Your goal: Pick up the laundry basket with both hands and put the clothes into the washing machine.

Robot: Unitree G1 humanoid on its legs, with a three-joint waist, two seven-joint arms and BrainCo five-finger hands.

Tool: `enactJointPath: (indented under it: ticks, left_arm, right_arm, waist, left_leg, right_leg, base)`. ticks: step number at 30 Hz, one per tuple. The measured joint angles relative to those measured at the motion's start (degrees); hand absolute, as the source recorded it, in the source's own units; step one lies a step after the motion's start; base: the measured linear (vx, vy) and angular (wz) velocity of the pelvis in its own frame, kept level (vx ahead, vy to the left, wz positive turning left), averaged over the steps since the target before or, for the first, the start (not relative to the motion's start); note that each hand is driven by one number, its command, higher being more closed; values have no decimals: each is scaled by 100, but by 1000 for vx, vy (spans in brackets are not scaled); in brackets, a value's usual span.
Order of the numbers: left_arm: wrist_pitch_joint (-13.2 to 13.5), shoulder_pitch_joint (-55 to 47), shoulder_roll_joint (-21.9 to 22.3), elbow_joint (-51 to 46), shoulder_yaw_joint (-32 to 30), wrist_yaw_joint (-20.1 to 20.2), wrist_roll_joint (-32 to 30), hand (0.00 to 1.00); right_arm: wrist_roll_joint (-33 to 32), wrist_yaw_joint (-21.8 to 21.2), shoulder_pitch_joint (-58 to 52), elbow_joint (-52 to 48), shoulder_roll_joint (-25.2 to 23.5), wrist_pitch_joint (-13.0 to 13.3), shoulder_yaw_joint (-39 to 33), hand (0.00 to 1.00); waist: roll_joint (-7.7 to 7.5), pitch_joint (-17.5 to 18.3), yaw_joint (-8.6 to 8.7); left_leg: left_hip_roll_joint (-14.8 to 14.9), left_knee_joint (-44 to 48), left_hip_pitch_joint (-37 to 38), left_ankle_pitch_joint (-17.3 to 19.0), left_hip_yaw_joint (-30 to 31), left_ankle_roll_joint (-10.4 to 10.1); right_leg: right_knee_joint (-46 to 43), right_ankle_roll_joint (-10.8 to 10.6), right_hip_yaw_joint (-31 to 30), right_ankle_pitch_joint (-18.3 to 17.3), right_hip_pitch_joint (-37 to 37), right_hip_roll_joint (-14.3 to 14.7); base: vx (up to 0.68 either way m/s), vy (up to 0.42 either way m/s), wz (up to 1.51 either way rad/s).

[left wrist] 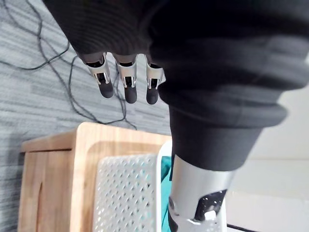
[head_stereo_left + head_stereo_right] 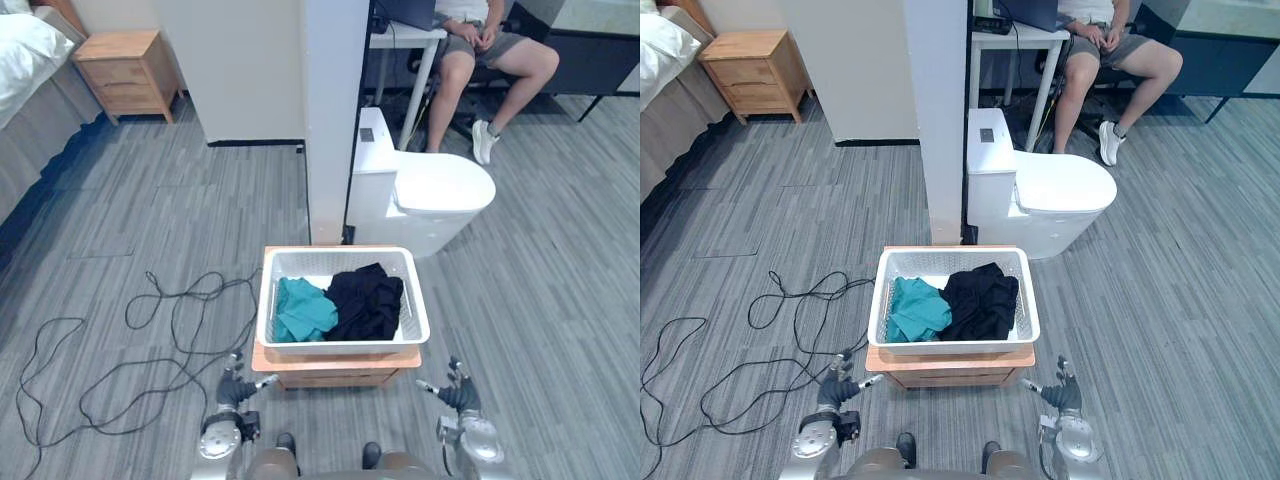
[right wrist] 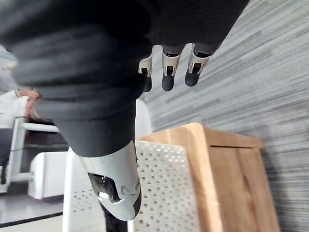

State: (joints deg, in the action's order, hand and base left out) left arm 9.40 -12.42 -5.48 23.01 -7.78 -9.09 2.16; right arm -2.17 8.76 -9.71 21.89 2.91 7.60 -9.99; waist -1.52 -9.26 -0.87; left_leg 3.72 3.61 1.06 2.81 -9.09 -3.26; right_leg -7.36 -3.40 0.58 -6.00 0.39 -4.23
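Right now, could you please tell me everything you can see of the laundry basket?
The laundry basket is white, rectangular, open-topped and plastic-looking, with perforated walls and a broad rim. It sits upright on a low wooden stand, before a white toilet. Inside lie a teal garment, left, and a black garment, right. The left hand and right hand are open, not touching it.

R hand fingers straight, clear of wooden stand; white basket on it.
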Motion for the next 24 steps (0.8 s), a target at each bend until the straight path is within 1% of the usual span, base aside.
enactJointPath:
  ticks: [4, 9, 10, 11, 13, 15, 16, 17, 18, 19, 21, 24]
  left_arm:
    - [2, 105, -220, -278, -342, -184, -14, 0]
    - [-1, 569, -382, -237, -345, -283, -71, 0]
    - [-4, 939, -504, -75, -277, -350, -104, 0]
    - [-4, 1025, -523, -26, -264, -355, -133, 0]
    - [-13, 1703, -673, 286, -75, -385, -284, 0]
    - [-17, 2229, -734, 623, 27, -445, -294, 0]
    - [-24, 2607, -779, 910, 99, -503, -294, 0]
    - [-25, 2778, -801, 1032, 101, -524, -290, 0]
    - [-34, 3123, -852, 1294, 101, -596, -282, 0]
    - [-44, 3309, -883, 1428, 102, -631, -278, 0]
    - [-85, 3914, -980, 1884, 106, -763, -246, 0]
    - [-163, 4476, -1072, 2328, 206, -874, -157, 0]
  right_arm:
    - [17, 18, 319, -78, 144, 17, -41, 0]
    - [70, 114, 822, 48, 405, 14, 90, 0]
    - [70, 117, 1226, 246, 529, 7, 178, 0]
    - [70, 117, 1289, 275, 548, 4, 187, 0]
    - [69, 128, 1916, 664, 682, -25, 313, 0]
    - [64, 136, 2442, 985, 714, -35, 434, 0]
    - [50, 141, 2861, 1238, 720, -38, 483, 0]
    - [44, 163, 3074, 1365, 731, -44, 534, 0]
    - [31, 211, 3460, 1565, 740, -57, 559, 0]
    - [-14, 257, 3647, 1650, 749, -71, 556, 0]
    - [-189, 376, 4345, 2120, 834, -152, 548, 0]
    - [-377, 450, 5118, 2791, 993, -202, 512, 0]
  waist:
    - [36, 22, 4]
    - [131, 0, 0]
    - [188, -36, 1]
    - [201, -44, 1]
    - [240, -230, -4]
    - [223, -398, -4]
    - [225, -575, -4]
    - [215, -640, -4]
    - [201, -788, -1]
    - [196, -888, 1]
    - [191, -1186, 1]
    - [167, -1481, 10]
  left_leg:
    - [-37, -164, 3, -42, -90, 61]
    - [-67, -194, -131, -63, -193, 93]
    - [-87, -222, -297, -127, -219, 165]
    - [-92, -228, -334, -140, -219, 177]
    - [-98, -190, -584, -220, -239, 239]
    - [-99, -91, -797, -237, -274, 265]
    - [-91, 3, -948, -249, -308, 282]
    - [-86, 74, -1052, -249, -337, 283]
    - [-81, 159, -1235, -259, -367, 297]
    - [-81, 185, -1299, -273, -375, 319]
    - [-64, 340, -1535, -288, -401, 340]
    - [-62, 438, -1631, -317, -435, 366]
  right_leg:
    - [221, -17, -87, 136, -68, 27]
    - [426, -45, -196, 303, -178, 46]
    - [479, -56, -232, 418, -315, 39]
    - [479, -57, -232, 430, -356, 36]
    - [463, -49, -263, 575, -599, 23]
    - [427, -50, -314, 639, -805, 12]
    - [386, -49, -382, 706, -953, 14]
    - [337, -54, -396, 721, -1069, 14]
    - [288, -56, -439, 754, -1249, 11]
    - [256, -62, -461, 764, -1316, 9]
    - [202, -75, -538, 849, -1524, 12]
    - [147, -75, -553, 898, -1621, 11]
  base:
    - [13, 12, -18]
    - [-3, 12, -12]
    - [-35, 23, -14]
    - [-52, 31, -10]
    - [-78, 28, -4]
    - [-121, 26, -10]
    - [-139, 28, -16]
    - [-164, 24, -19]
    - [-133, 13, -15]
    - [-185, 11, -13]
    - [-151, 7, -8]
    - [-107, 7, -6]
